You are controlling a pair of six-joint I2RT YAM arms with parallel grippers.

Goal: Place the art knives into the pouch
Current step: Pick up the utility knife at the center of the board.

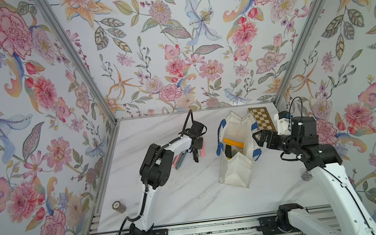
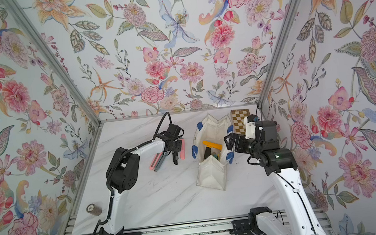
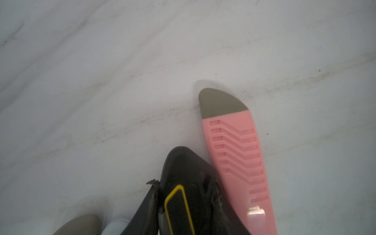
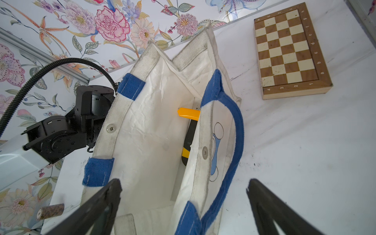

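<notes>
While the pouch point(image 1: 235, 171) stands open on the marble tabletop point(image 1: 191, 199), the art knife point(image 3: 234, 154) is outside it, toward the left arm's side, at the left claw point(image 1: 197, 155). The left wrist view shows a pink ribbed handle with a grey end, just beside the black-and-yellow art knife held between the fingers. Both fingers are visible, and the left claw is clamped on the knife. A second pink-and-grey item point(image 1: 178, 160) lies on the tabletop under the left arm.

The right claw point(image 4: 184, 181) gapes wide and grips nothing. Its fingers straddle the pouch's cat-printed wall and a blue handle point(image 4: 239, 132). One finger is over the interior, the other over bare tabletop.

Inside the pouch are a yellow piece point(image 4: 189, 114) and a black-and-yellow tool point(image 4: 191, 132). A chessboard point(image 4: 289, 50) lies behind the pouch. A brown cylinder point(image 1: 119, 206) sits at the front left edge.
</notes>
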